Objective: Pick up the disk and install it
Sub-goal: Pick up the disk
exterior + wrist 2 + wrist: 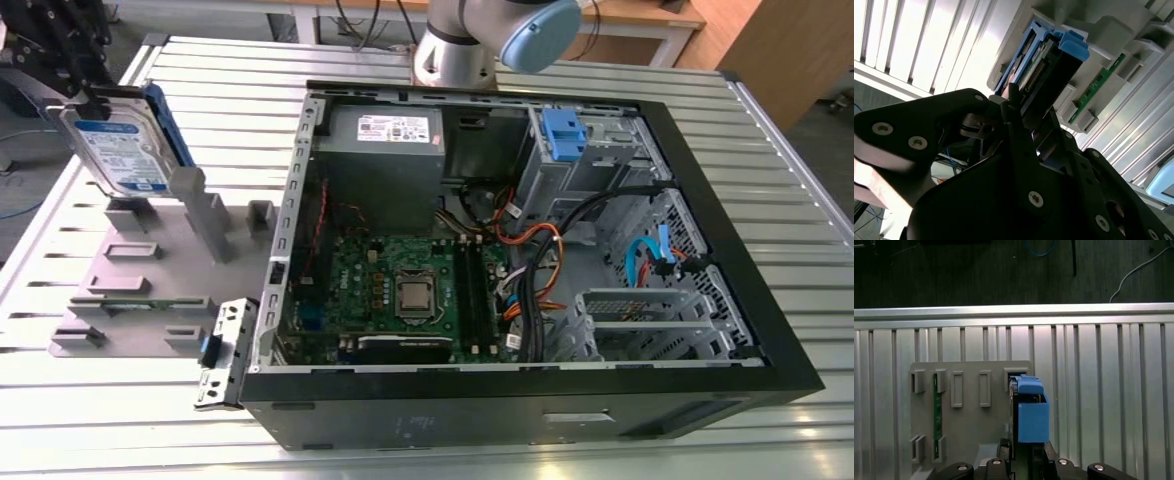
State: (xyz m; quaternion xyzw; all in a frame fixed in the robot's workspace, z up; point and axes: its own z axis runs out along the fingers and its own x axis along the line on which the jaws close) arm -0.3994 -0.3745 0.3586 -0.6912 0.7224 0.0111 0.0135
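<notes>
Underneath everything, ribbed aluminium tabletop (240,70). Toward the exterior view's right, open black computer case (400,430), side panel off, motherboard and cables exposed. Beside it, at the exterior view's left, grey plastic slotted holder (147,290). Upright over that holder's far end, flat silver-metal hard drive with blue-and-white label and blue carrier rails: the disk (123,150). Probably dense, rigid and smooth-faced, and sensitive to knocks. Best held across the two flat faces, clear of the connector edge. Black gripper (1031,107) at its upper edge. Fingers (1015,120) drawn in to a narrow gap, one on each face, apparently clamping the disk. Cannot tell whether the lower edge sits in a slot.
</notes>
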